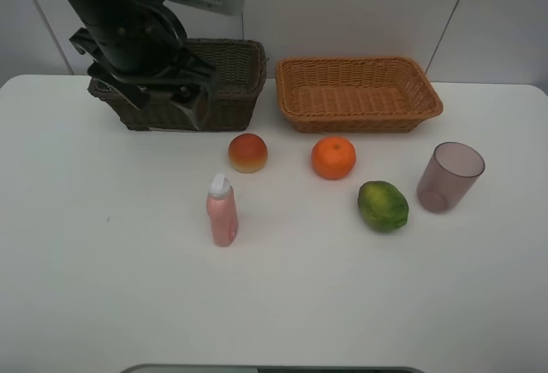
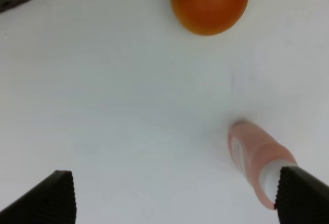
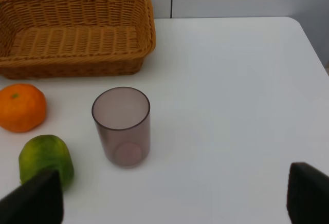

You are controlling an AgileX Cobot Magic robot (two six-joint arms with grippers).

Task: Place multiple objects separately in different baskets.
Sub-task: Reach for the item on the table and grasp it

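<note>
At the far left, the left arm (image 1: 128, 22) hangs over the dark basket (image 1: 231, 108), and the left gripper (image 2: 177, 198) is spread wide with nothing between its jaws. Just in front of that basket lies the peach (image 1: 247, 152), with the pink bottle (image 1: 222, 210) standing nearer still. To their right, the tan basket (image 1: 368, 121) sits at the far side, with the orange (image 1: 333, 157), the green fruit (image 1: 383, 205) and the upright purple cup (image 1: 450, 176) on the table (image 1: 86, 287) before it. The right gripper (image 3: 169, 198), well away from the cup, is wide open and holds nothing.
</note>
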